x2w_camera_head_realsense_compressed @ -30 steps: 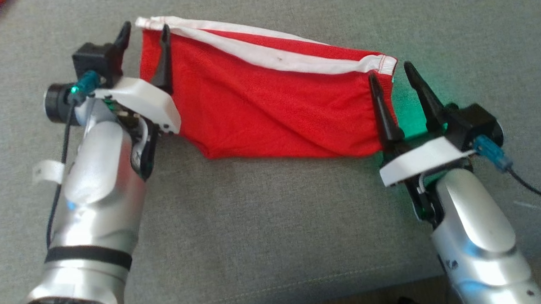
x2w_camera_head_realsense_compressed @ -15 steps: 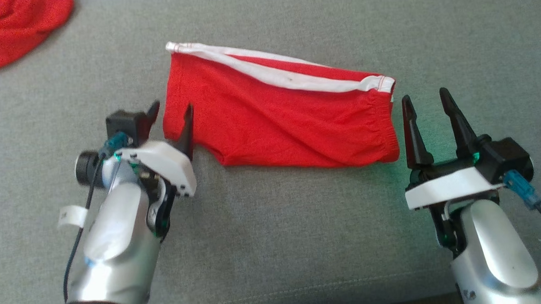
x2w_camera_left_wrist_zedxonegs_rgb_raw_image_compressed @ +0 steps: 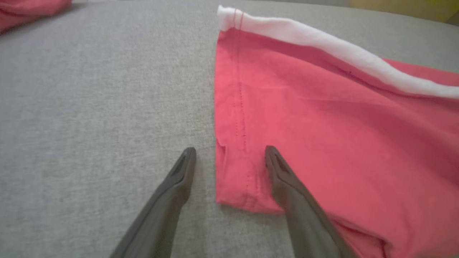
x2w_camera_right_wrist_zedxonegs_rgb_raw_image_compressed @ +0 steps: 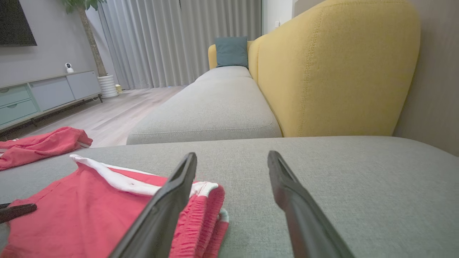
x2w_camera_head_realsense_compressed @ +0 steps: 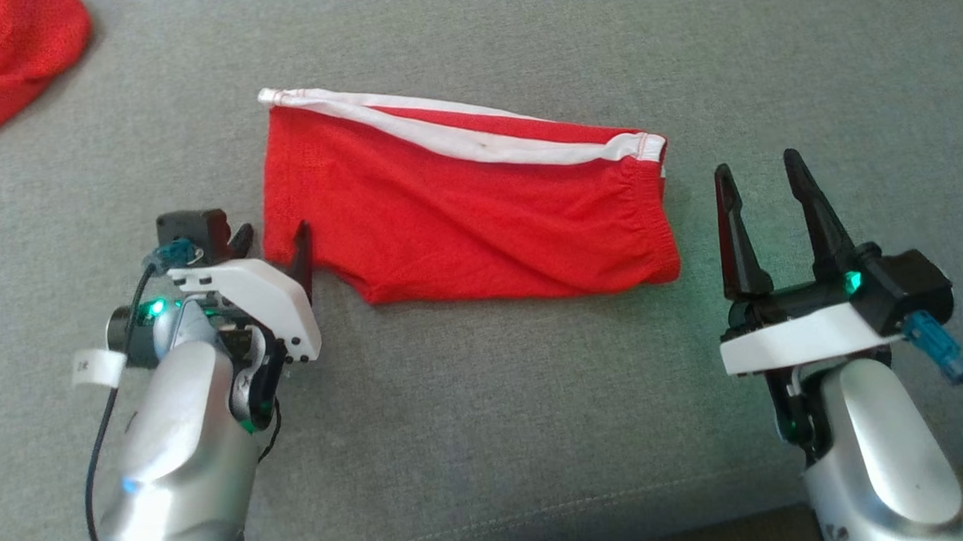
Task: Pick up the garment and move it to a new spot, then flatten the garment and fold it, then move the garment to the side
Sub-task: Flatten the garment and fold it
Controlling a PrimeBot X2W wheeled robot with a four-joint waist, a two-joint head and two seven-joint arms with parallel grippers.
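Grey sofa seat (x2w_camera_head_realsense_compressed: 487,430) spreads under both my arms, with a yellow backrest (x2w_camera_right_wrist_zedxonegs_rgb_raw_image_compressed: 337,68) and one teal pillow (x2w_camera_right_wrist_zedxonegs_rgb_raw_image_compressed: 231,52) further along. I count two red garments: the shorts (x2w_camera_head_realsense_compressed: 463,215), folded flat mid-seat with their white stripe along the far edge, and a crumpled heap (x2w_camera_head_realsense_compressed: 9,55) well apart at the far left.

I also count two grippers, both with fingers spread and gripping nothing. My left gripper (x2w_camera_head_realsense_compressed: 274,230) sits at the shorts' near left corner, with one finger (x2w_camera_left_wrist_zedxonegs_rgb_raw_image_compressed: 287,179) over the hem and the other over bare cushion. My right gripper (x2w_camera_head_realsense_compressed: 756,163) stands just beside the elastic waistband, apart from it.

A second ago each gripper straddled an end of the shorts. Since then the right has come clear of the cloth, and the left has drawn back from the far corner to the near one.
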